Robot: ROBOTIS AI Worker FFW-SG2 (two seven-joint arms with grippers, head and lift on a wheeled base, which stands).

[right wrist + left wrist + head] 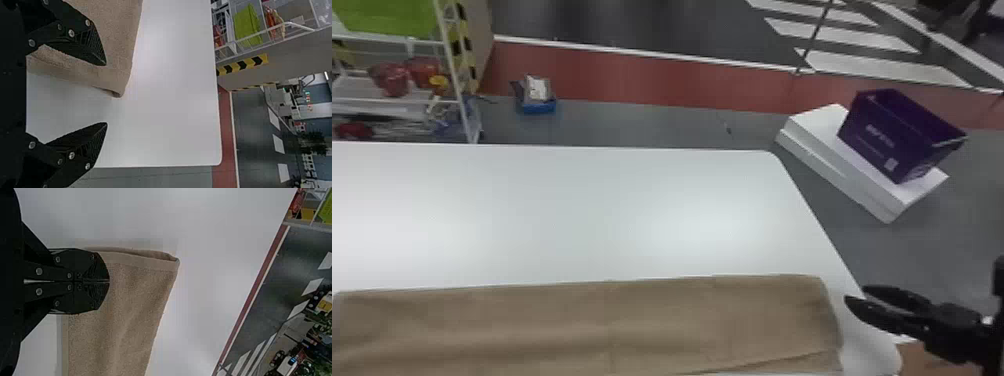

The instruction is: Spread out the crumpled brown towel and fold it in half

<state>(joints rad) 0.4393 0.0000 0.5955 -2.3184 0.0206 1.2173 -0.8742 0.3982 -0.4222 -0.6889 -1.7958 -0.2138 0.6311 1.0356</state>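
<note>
Noting first the state of the towel [582,325]: in the head view it lay as a long, fairly flat band along the near side of the white table [557,215], from 8 o'clock round through 6 to 5 o'clock, running past the bottom border, with shallow creases along its length. In the left wrist view, two layers were visible at one end, parted slightly near the corner. The left gripper [109,281] was over that end of the cloth, its two fingers clenched flat against each other; could not tell whether they touched the fabric. The right gripper [855,293] was at 4 o'clock in the head view, just beside the towel's end and pointing toward it. Its pincer was released: the right wrist view showed the fingers wide apart, the towel's corner near them. Surroundings, head view: a purple bin [877,140] tilted on white boxes [842,170] at 2 o'clock; a white rack [454,65] carrying a green cloth [387,17] at 10 o'clock; a small blue box [537,107] on the floor at 11 o'clock.
</note>
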